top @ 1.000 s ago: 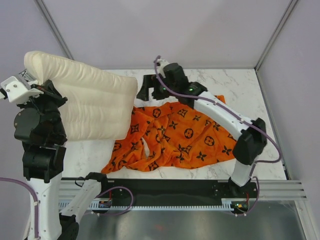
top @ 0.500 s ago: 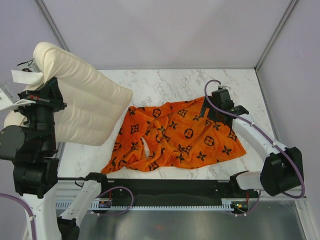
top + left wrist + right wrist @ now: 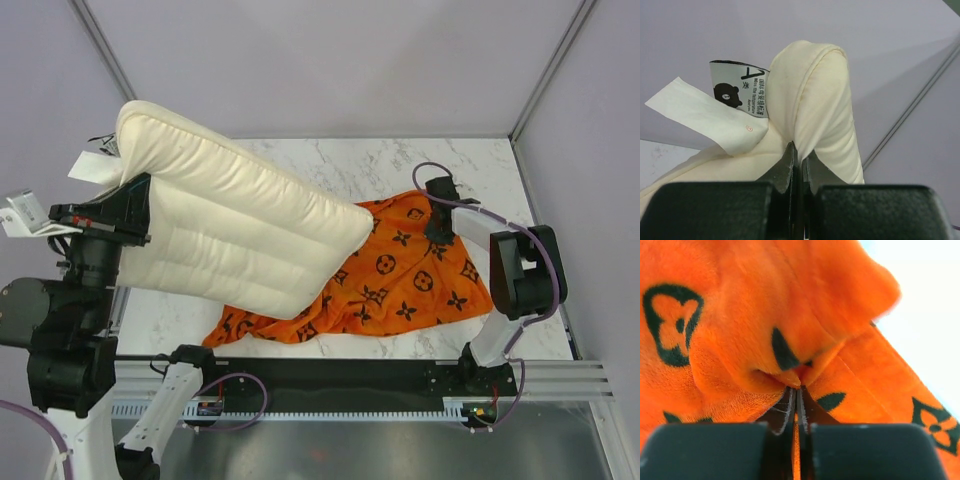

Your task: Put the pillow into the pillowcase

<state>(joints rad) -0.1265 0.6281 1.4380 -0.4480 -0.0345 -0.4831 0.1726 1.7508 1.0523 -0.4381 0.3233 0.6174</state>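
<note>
The cream-white ridged pillow [image 3: 230, 230] hangs in the air, slanting from upper left down over the left part of the orange pillowcase [image 3: 410, 285]. My left gripper [image 3: 128, 205] is shut on the pillow's left end; in the left wrist view the jaws pinch a fold of the pillow [image 3: 822, 100] at the left gripper [image 3: 800, 152], beside its white labels [image 3: 715, 117]. My right gripper [image 3: 438, 218] sits on the pillowcase's far right edge, shut on a pinch of the orange pillowcase [image 3: 765, 315] at the right gripper [image 3: 796, 390].
The pillowcase lies crumpled on the white marble table [image 3: 330, 165], which is enclosed by grey walls. A black rail [image 3: 330, 375] with the arm bases runs along the near edge. The right arm [image 3: 520, 270] folds up at the table's right side.
The left arm has swung the pillow rightward and down over the pillowcase. The right gripper has dropped onto the pillowcase's far right edge and shut on the fabric.
</note>
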